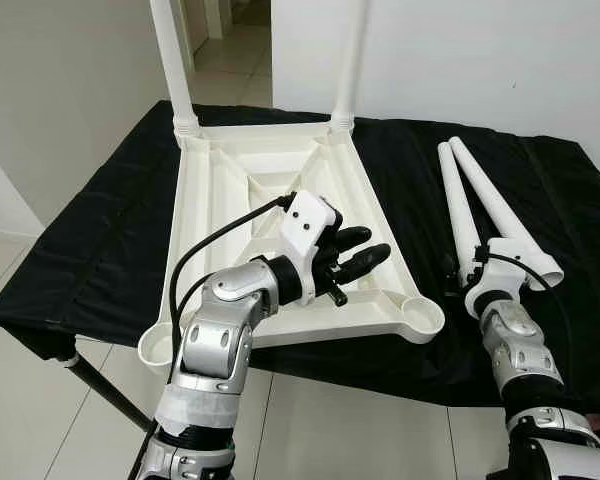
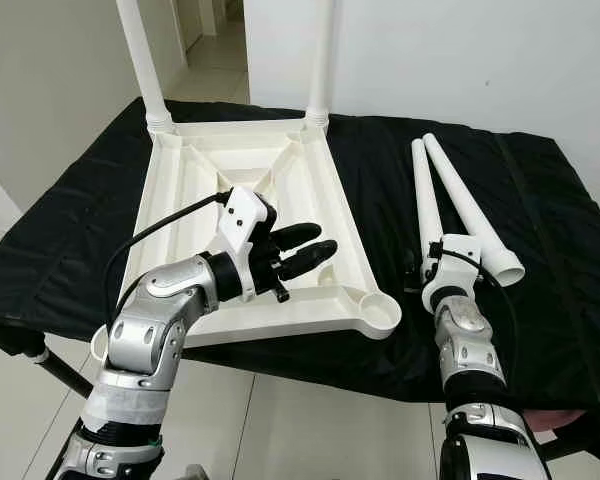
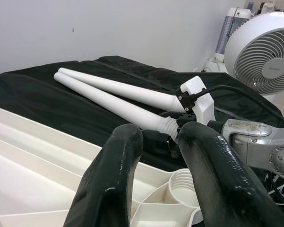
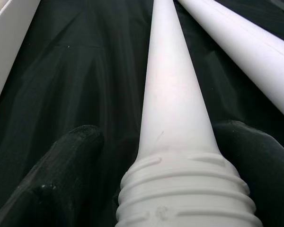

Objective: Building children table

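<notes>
White plastic tabletop [image 1: 280,200] upside down on black cloth [image 1: 100,240], 2 legs screwed in at far corners. Right gripper [image 4: 156,156] fingers spread astride threaded end of loose leg [image 1: 458,215], beside tabletop, w/ 2nd leg [image 1: 500,210]; not clamped. Left gripper [image 1: 365,250] parted, empty, over tabletop. Risk: smooth tapered leg could slip or roll when lifted.

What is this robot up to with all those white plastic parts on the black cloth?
It is assembling a small table. The white plastic tabletop lies upside down on the black-draped table, with two white legs already standing in its far corners. The right gripper straddles the threaded end of one of two loose white legs. The left gripper hovers, open, over the tabletop near an empty corner socket.
</notes>
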You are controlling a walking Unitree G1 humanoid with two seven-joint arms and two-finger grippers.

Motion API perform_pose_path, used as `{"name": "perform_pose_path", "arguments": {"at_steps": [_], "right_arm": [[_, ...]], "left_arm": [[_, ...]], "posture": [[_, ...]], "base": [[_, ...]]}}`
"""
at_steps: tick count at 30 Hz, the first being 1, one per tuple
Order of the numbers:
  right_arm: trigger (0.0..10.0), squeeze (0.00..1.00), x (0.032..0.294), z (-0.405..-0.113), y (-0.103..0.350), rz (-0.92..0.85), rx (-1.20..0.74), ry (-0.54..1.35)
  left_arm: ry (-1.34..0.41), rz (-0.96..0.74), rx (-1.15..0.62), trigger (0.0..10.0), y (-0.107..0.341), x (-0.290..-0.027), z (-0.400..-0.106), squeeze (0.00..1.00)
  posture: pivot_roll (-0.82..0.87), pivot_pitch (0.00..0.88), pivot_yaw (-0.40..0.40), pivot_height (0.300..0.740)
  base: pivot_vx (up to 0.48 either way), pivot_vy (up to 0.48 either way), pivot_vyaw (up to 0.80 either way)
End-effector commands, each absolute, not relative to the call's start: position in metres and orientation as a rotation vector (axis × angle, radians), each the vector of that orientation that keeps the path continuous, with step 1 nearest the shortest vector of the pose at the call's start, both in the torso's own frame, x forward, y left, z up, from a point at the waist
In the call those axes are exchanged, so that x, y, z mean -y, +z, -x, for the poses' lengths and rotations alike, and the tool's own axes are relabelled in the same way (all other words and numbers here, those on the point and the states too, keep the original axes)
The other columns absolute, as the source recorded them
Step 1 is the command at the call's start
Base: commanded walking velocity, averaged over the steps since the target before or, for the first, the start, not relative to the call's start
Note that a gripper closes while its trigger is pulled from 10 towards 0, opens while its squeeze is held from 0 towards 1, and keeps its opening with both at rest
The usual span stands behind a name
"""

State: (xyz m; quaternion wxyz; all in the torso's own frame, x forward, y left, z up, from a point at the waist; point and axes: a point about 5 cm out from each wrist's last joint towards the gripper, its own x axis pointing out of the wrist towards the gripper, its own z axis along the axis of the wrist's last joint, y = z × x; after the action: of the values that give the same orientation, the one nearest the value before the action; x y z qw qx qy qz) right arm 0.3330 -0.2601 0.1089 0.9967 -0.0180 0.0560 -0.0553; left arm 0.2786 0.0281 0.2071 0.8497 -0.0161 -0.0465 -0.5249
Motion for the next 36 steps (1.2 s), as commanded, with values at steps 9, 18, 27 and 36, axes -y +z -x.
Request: {"name": "perform_pose_path", "arguments": {"at_steps": [9,18,27,36], "right_arm": [[0.0,0.00,0.253,-0.326,0.085,-0.028,-0.249,-0.033],[0.0,0.00,0.252,-0.326,0.084,0.010,-0.236,-0.050],[2.1,0.00,0.248,-0.334,0.125,-0.011,0.064,-0.129],[10.0,0.00,0.207,-0.338,0.164,-0.043,0.335,-0.017]], "left_arm": [[-0.831,0.121,0.106,10.0,0.212,-0.025,-0.286,0.00],[-0.837,0.122,0.118,10.0,0.215,-0.025,-0.287,0.00],[-0.872,0.012,0.116,10.0,0.210,-0.029,-0.297,0.00],[-0.932,0.026,0.111,10.0,0.219,-0.037,-0.310,0.00]], "posture": [[-0.06,0.000,0.003,0.740],[-0.06,0.000,0.003,0.740],[-0.04,0.000,-0.005,0.740],[-0.03,0.000,-0.016,0.740]], "base": [[0.000,0.000,0.00],[0.000,0.000,0.00],[0.000,0.000,0.00],[0.000,0.000,0.00]]}}
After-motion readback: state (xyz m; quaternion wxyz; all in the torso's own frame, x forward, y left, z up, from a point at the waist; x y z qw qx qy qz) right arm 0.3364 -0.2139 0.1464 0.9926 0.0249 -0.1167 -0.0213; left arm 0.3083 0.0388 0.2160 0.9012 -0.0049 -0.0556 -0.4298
